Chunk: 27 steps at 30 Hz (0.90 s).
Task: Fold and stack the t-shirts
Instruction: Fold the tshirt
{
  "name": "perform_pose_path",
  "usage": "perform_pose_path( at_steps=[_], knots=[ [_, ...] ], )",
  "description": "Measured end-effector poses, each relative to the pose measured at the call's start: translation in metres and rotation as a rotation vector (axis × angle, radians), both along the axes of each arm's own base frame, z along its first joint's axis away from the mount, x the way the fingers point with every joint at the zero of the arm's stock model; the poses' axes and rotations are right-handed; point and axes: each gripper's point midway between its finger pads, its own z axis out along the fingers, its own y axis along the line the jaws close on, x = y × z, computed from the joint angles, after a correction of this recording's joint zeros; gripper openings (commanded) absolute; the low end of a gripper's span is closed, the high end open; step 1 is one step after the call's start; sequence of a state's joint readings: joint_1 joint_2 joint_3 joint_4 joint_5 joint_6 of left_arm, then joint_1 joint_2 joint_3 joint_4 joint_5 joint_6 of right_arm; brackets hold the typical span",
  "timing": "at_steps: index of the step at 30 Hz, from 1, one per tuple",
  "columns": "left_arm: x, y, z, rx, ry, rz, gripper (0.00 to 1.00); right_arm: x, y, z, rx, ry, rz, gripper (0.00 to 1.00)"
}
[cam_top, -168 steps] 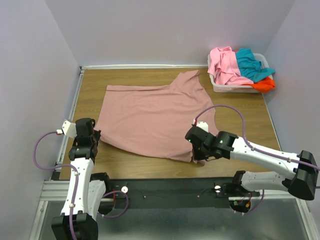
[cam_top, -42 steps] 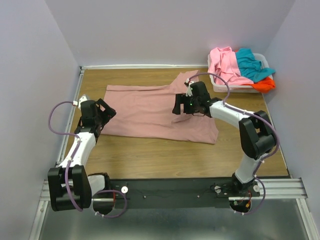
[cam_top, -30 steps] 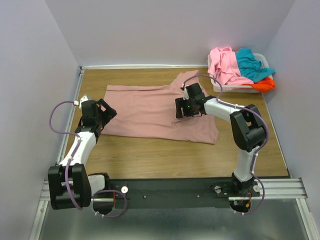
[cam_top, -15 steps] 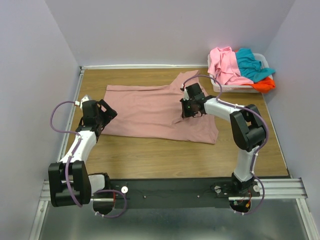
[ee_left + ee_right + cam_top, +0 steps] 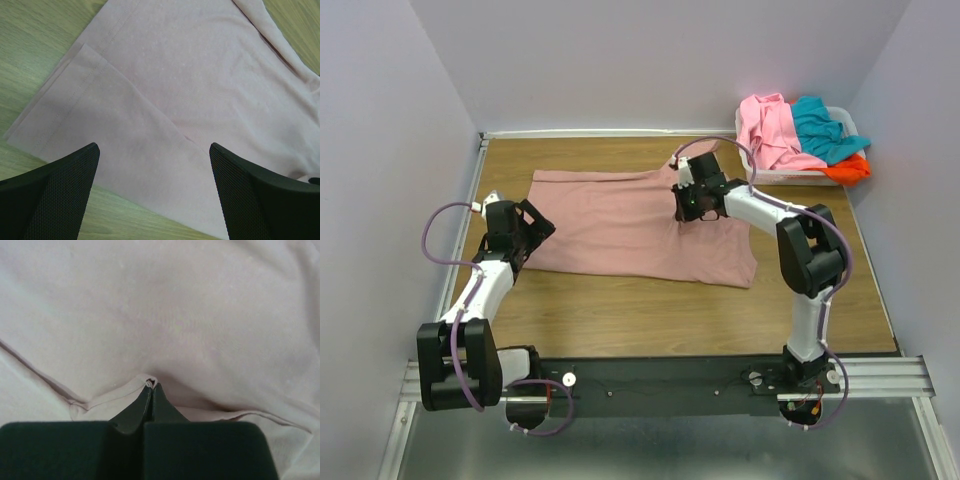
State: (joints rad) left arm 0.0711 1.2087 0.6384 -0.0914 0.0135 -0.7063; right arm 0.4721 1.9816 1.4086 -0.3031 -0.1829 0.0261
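Right wrist only: right claw (image 5: 151, 386) tight on t-shirt (image 5: 175, 315) hem

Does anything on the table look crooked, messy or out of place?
The mauve-pink t-shirt lies crooked, one sleeve sticking out toward the white basket; the right end effector is shut on a ribbed edge of it. The other t-shirts spill over the basket's rim in a heap.

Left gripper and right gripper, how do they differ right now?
The left gripper is wide open; the right gripper is shut. The left holds nothing; the right pinches a hem of the mauve t-shirt. Both are over that same shirt.
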Motion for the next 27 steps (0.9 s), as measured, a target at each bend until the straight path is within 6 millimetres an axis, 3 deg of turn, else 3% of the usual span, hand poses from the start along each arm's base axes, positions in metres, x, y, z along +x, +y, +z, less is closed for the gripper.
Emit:
perform_pose_path(
  at_steps=[3,10,13,15,17,20,21,23,27],
  knots=[
    [0.000,0.000,0.000,0.001,0.000,-0.001,0.99,0.002,0.002,-0.011,-0.020,0.003,0.047,0.20],
    [0.000,0.000,0.000,0.003,0.001,-0.004,0.98,0.023,0.009,-0.014,-0.053,-0.044,0.104,0.24],
    [0.000,-0.002,0.000,0.003,0.001,-0.008,0.99,0.035,0.015,-0.003,-0.048,-0.087,0.120,0.33],
    [0.000,-0.003,0.000,0.003,0.001,-0.011,0.98,0.044,0.020,0.009,-0.039,-0.125,0.131,0.52],
    [0.000,-0.004,0.000,0.003,0.001,-0.015,0.98,0.049,0.024,0.017,-0.031,-0.144,0.131,0.54],
    [0.000,-0.006,0.001,0.003,-0.002,-0.020,0.99,0.051,0.024,0.024,-0.019,-0.155,0.104,0.82],
    [0.001,-0.007,0.001,0.003,-0.003,-0.024,0.99,0.049,0.022,0.025,-0.013,-0.147,0.068,1.00],
    [0.003,-0.012,0.005,0.001,-0.010,-0.041,0.99,0.039,0.010,0.026,-0.017,-0.128,-0.008,1.00],
    [0.027,-0.032,0.018,0.001,-0.039,-0.108,0.98,-0.010,-0.028,0.037,0.007,-0.063,-0.239,1.00]
  ],
)
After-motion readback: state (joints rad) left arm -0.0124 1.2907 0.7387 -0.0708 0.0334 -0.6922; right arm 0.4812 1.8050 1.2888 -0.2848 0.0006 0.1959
